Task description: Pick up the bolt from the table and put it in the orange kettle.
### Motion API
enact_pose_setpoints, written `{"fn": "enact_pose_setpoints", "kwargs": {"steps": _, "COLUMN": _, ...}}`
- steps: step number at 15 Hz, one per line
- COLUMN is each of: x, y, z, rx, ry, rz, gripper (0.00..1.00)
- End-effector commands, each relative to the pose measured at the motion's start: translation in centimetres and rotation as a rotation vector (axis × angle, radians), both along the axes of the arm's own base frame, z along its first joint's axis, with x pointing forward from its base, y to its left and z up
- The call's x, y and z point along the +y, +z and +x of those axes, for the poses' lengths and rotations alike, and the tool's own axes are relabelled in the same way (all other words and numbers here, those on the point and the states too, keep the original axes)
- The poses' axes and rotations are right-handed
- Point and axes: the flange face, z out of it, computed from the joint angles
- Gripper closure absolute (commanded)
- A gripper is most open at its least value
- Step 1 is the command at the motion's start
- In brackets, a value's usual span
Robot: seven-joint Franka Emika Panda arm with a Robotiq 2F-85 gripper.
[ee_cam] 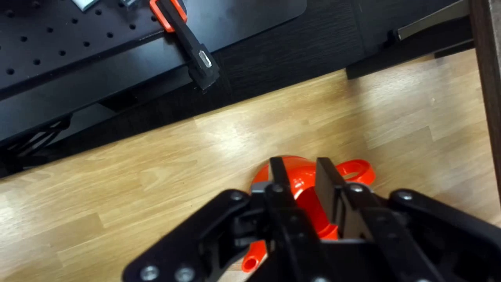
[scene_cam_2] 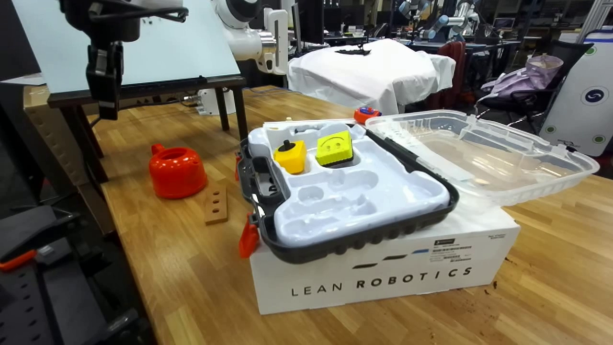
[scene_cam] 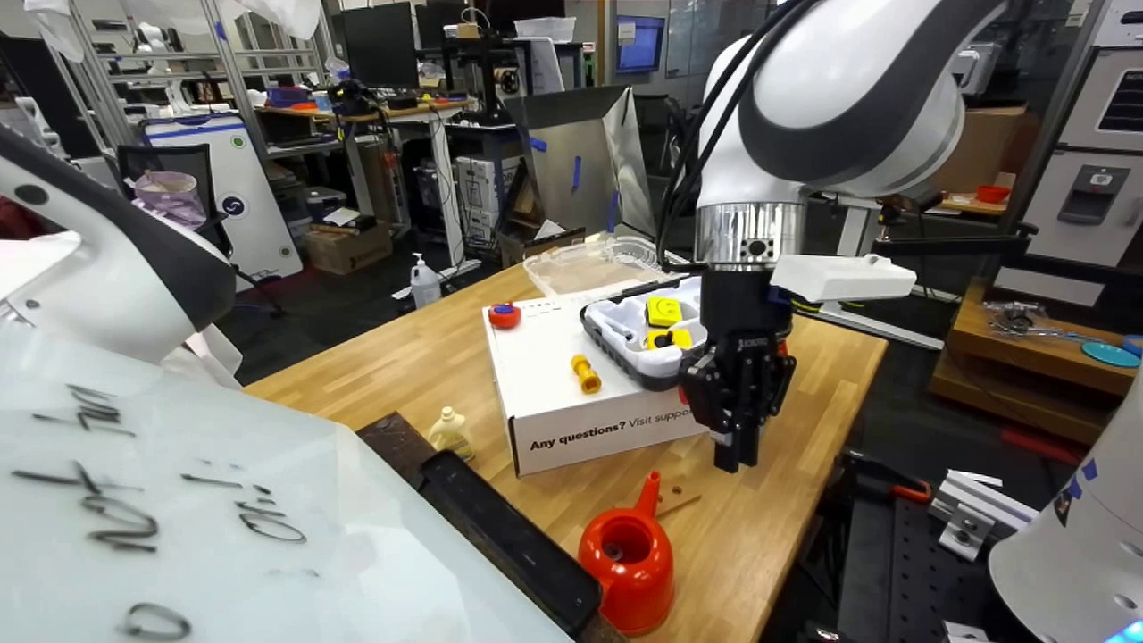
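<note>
Two fingers of my gripper [ee_cam: 302,161] are standing parted, pinching nothing. Below them the orange kettle [scene_cam: 632,585] is sitting on the table [scene_cam: 723,527]; a small greyish piece [scene_cam: 613,551] is lying inside: probably the bolt, too small to be sure. Farther out, a yellow bolt-shaped piece [scene_cam: 585,373] is lying on the white box [scene_cam: 536,366]. I'm judging the drop likely done; next move: backing clear, kettle untouched.
</note>
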Motion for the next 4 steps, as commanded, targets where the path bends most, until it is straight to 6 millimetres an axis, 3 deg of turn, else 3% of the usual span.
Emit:
{"fn": "enact_pose_setpoints", "kwargs": {"steps": 1, "x": 0.03, "y": -0.03, "z": -0.02, "rx": 0.003, "ry": 0.002, "rz": -0.001, "gripper": 0.73}}
{"fn": "enact_pose_setpoints", "kwargs": {"steps": 4, "x": 0.13, "y": -0.07, "z": -0.05, "rx": 0.004, "ry": 0.005, "rz": -0.002, "gripper": 0.73}}
